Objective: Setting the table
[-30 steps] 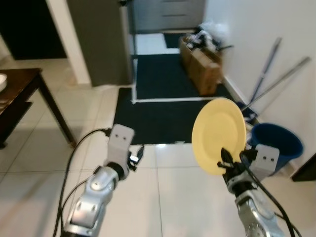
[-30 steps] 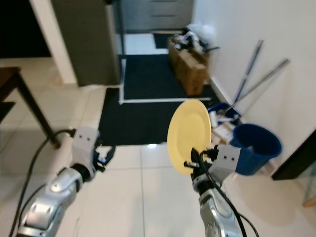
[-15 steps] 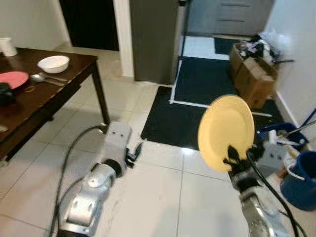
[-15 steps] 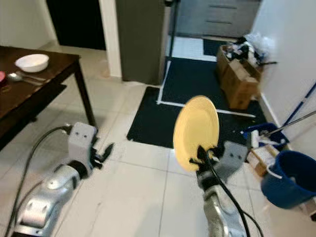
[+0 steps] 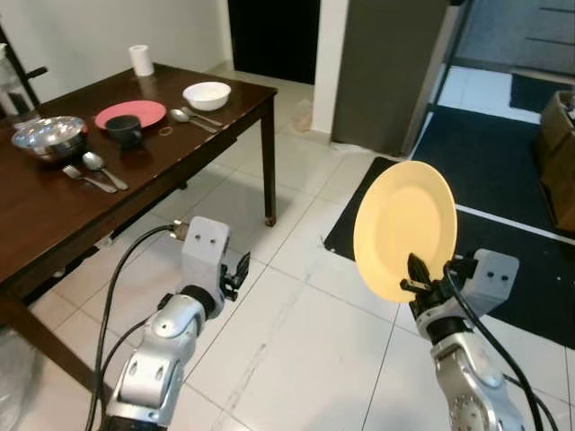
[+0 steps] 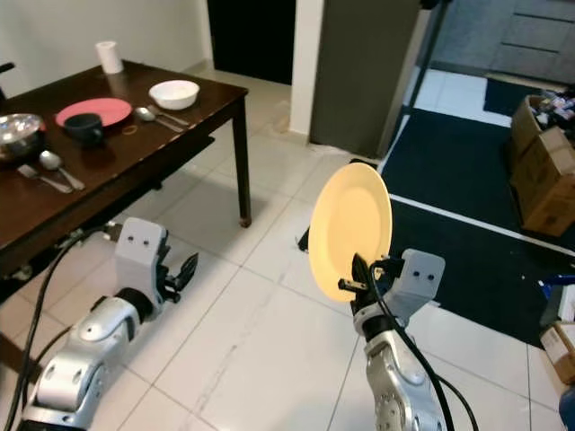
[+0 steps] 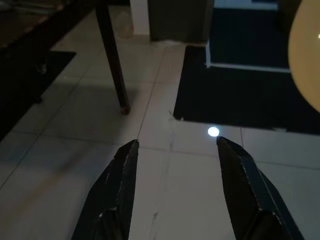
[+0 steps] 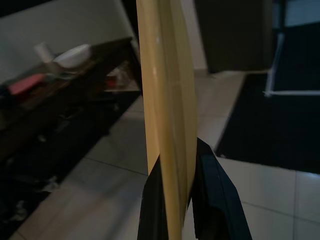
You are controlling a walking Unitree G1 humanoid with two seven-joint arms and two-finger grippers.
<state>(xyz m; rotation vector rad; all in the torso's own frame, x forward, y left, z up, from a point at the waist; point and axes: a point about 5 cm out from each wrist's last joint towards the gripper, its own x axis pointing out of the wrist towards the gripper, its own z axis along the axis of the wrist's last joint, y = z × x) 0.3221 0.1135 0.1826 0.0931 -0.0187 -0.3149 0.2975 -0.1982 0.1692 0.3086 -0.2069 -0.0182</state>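
My right gripper point(image 5: 415, 277) is shut on the lower rim of a yellow plate point(image 5: 404, 229), held upright over the tiled floor; edge-on, the plate point(image 8: 167, 110) stands between the two black fingers point(image 8: 212, 195). My left gripper point(image 5: 241, 269) hangs open and holds nothing, its fingers point(image 7: 122, 185) spread above the tiles. To the left stands a dark wooden table point(image 5: 54, 211) carrying a red plate point(image 5: 131, 114), a white bowl point(image 5: 207, 94), a dark cup point(image 5: 124, 130), a steel bowl point(image 5: 47, 136) and spoons and a fork point(image 5: 94, 171).
A white roll point(image 5: 141, 60) stands at the table's far edge. A black mat point(image 5: 503, 180) lies on the floor to the right, by a grey pillar point(image 5: 395, 63). Cardboard boxes point(image 6: 539, 171) sit at the far right. Pale tiles point(image 5: 296, 341) stretch between me and the table.
The camera has swung left, so the table with its dishes has come into full view and the bucket and brooms have gone out of sight. Both grippers keep their pose, plate still held.
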